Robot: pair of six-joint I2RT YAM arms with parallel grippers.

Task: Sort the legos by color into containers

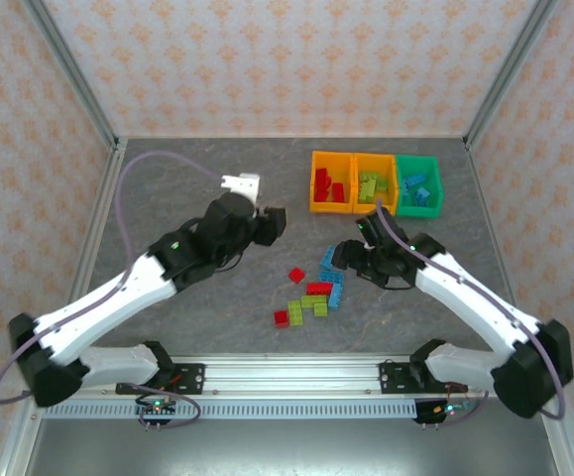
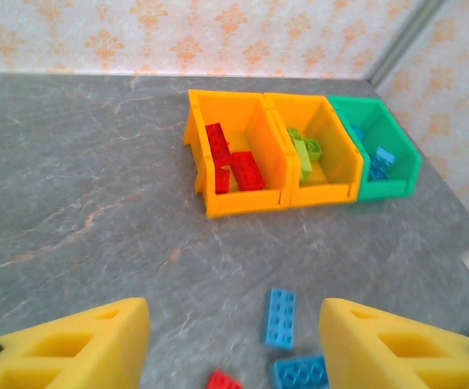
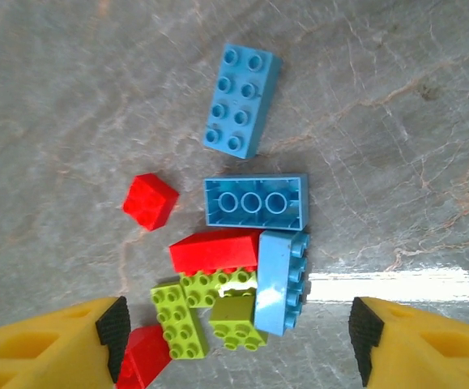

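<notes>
Three containers stand in a row at the back right: an orange bin (image 1: 313, 183) (image 2: 195, 138) holding red legos, an orange bin (image 1: 375, 157) (image 2: 325, 193) holding lime ones, and a green bin (image 1: 437, 183) (image 2: 386, 185) holding blue ones. Loose legos (image 1: 311, 293) lie mid-table. My left gripper (image 1: 267, 222) (image 2: 234, 348) hangs open and empty above the table, left of the pile, with a blue brick (image 2: 281, 318) ahead of it. My right gripper (image 1: 344, 256) (image 3: 238, 340) is open over the pile, straddling a lime brick (image 3: 179, 318) and a blue brick (image 3: 283, 279) lying on its side.
In the right wrist view, a flat blue brick (image 3: 242, 100), an upside-down blue brick (image 3: 254, 201), a small red brick (image 3: 150, 200) and a long red brick (image 3: 214, 250) lie close together. Patterned walls enclose the table (image 1: 187, 178).
</notes>
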